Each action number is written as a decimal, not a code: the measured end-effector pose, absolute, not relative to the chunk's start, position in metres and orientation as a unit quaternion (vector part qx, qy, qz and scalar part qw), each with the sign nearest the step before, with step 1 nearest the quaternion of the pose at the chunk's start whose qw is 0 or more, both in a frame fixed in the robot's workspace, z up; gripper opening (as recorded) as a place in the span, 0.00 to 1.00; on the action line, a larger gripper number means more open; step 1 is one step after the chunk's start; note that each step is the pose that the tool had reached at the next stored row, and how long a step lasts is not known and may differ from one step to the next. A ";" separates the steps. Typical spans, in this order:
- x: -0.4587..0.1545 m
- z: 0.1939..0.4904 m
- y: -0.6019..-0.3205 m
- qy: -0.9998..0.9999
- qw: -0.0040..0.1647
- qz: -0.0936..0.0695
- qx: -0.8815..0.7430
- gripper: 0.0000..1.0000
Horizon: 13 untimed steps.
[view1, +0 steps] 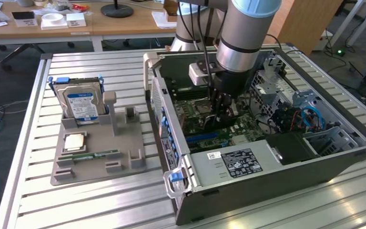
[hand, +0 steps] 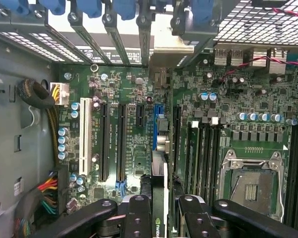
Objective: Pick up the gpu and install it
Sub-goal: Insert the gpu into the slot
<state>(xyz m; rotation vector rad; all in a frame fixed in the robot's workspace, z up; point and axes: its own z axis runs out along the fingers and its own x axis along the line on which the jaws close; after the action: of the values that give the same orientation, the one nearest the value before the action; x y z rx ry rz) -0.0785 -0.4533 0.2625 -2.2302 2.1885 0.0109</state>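
Note:
My gripper (hand: 159,204) is shut on the gpu (hand: 159,173), which I see edge-on between the two black fingers (hand: 139,210) as a slim dark card with a logo near the grip. The card stands upright and runs along the blue slot (hand: 154,124) of the green motherboard (hand: 134,148). Whether its edge sits in the slot I cannot tell. A silver bracket (hand: 169,49) lies at the far end by the case's rear slots. In the exterior view the gripper (view1: 224,114) reaches down into the open computer case (view1: 259,191).
Black expansion slots (hand: 104,144), memory slots (hand: 203,153) and the CPU socket (hand: 251,183) flank the card. Cable bundles (hand: 47,191) lie at the case wall. Outside the case, a grey holder (view1: 97,162) carries a hard drive (view1: 81,102) and a memory stick (view1: 97,153).

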 end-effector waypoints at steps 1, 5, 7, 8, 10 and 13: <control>-0.079 0.262 -0.453 0.700 0.009 0.004 -0.714 0.26; -0.080 0.261 -0.454 0.700 0.009 0.004 -0.714 0.26; -0.081 0.261 -0.454 0.700 0.009 0.004 -0.714 0.26; -0.082 0.261 -0.454 0.700 0.009 0.004 -0.714 0.26; -0.083 0.261 -0.454 0.700 0.009 0.004 -0.714 0.26; -0.084 0.260 -0.454 0.700 0.009 0.004 -0.714 0.26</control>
<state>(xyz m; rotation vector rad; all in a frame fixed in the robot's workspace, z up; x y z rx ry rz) -0.0835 -0.4542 0.2604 -2.2300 2.1884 0.0110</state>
